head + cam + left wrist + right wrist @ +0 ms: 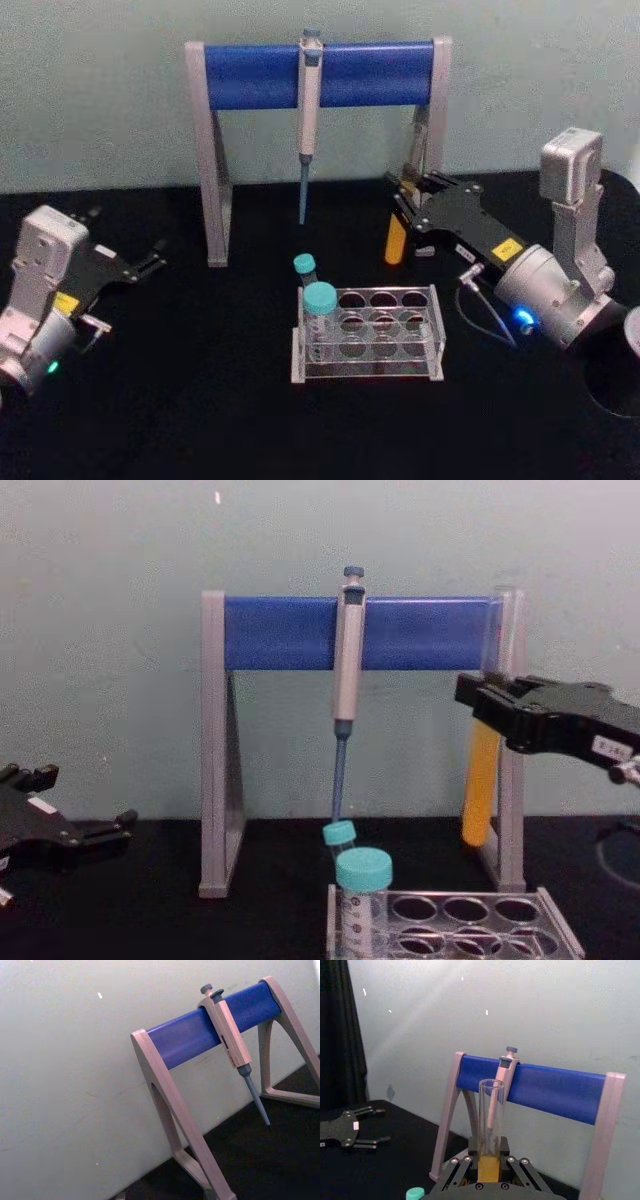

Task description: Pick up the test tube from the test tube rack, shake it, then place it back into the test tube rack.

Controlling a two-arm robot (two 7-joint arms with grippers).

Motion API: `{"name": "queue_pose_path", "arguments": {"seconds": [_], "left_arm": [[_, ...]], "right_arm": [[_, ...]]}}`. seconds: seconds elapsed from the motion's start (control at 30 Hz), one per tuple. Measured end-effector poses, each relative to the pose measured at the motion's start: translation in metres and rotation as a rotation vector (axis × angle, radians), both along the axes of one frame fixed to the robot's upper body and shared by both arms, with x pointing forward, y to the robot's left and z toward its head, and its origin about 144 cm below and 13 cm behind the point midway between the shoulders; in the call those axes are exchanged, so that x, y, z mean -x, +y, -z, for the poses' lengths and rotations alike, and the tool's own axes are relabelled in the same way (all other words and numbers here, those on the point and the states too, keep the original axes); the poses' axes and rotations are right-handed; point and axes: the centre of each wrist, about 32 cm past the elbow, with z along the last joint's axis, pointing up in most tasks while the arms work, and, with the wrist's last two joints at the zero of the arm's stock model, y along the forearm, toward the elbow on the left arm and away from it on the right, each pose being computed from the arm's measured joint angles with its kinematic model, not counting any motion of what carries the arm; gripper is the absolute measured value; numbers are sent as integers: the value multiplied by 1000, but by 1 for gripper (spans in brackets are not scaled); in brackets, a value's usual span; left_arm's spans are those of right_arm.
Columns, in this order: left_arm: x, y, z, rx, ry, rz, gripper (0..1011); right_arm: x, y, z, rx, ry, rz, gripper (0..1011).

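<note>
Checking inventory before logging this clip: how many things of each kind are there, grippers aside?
Test tube: 1
Capped vials: 2
Rack: 1
Pipette: 1
Stand: 1
Total: 6

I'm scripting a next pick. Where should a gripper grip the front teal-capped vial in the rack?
The front vial is probably best taken by its teal cap, from straight above: it stands upright in the test tube rack, only its top clear of the plate. Close left-right; another vial stands behind.
</note>
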Motion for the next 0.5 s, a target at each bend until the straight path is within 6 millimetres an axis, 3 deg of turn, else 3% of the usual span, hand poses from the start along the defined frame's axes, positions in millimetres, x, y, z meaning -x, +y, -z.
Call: {"name": "queue_pose_path", "arguments": {"seconds": [0.5], "left_arm": [[0, 0, 0, 0, 0, 0, 1001]], "right_arm": [[35, -16, -2, 50, 41, -9, 226]]}}
